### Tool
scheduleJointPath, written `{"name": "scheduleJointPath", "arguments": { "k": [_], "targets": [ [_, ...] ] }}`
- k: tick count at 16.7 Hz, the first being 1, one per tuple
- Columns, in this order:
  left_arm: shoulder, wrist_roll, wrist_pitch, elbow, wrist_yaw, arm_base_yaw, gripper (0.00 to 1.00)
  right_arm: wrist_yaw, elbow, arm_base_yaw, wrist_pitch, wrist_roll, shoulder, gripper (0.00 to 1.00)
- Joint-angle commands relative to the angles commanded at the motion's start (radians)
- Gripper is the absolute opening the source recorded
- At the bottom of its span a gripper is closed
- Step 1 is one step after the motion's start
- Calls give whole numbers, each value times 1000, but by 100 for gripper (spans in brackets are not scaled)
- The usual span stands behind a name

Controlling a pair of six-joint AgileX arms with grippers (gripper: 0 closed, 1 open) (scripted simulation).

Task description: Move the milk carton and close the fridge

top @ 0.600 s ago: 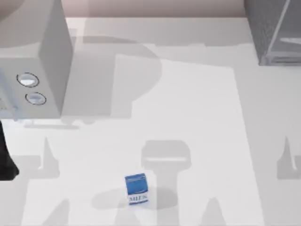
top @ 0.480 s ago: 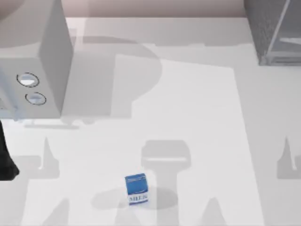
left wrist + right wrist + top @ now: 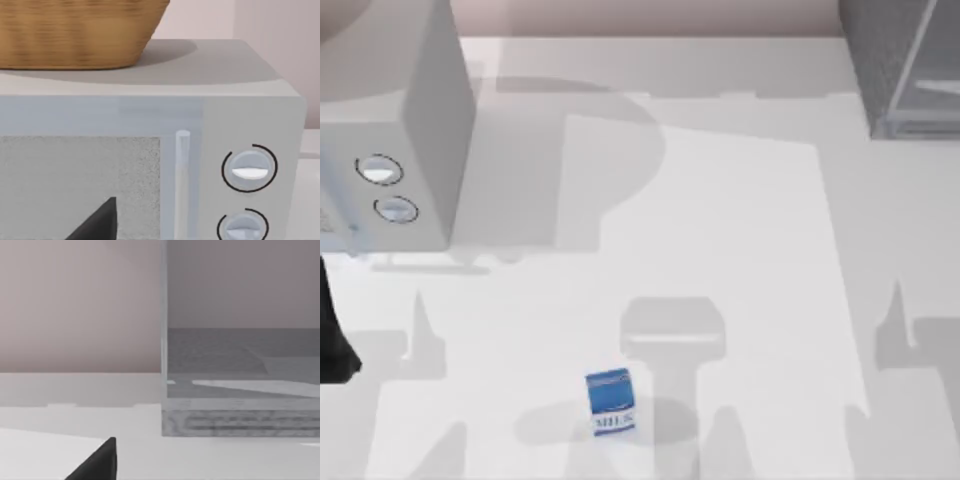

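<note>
The milk carton, blue on top and white below with blue lettering, stands upright near the table's front edge, left of centre, with nothing touching it. The fridge, dark grey and speckled, stands at the back right corner. In the right wrist view the fridge shows its grey inside behind a pale upright door edge. A dark tip of my right gripper shows low in that view, well away from the fridge. My left arm is a dark shape at the left edge, its gripper facing the microwave.
A light grey microwave with two round knobs fills the back left. It carries a wicker basket on top. The white table spreads between the appliances, with arm shadows across its front part.
The arm shadows on the right side of the table have shifted to the left. The milk carton and my left arm have stayed put.
</note>
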Motion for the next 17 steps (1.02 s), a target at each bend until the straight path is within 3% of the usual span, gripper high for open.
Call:
{"name": "scheduleJointPath", "arguments": {
  "k": [6, 9, 12, 17],
  "targets": [
    [0, 0, 0, 0, 0, 0, 100, 383, 7, 371, 293, 2, 315, 100],
    [0, 0, 0, 0, 0, 0, 100, 529, 11, 518, 405, 5, 432, 100],
    [0, 0, 0, 0, 0, 0, 100, 607, 13, 598, 466, 8, 495, 100],
    [0, 0, 0, 0, 0, 0, 100, 612, 10, 601, 468, 9, 498, 100]
  ]
}}
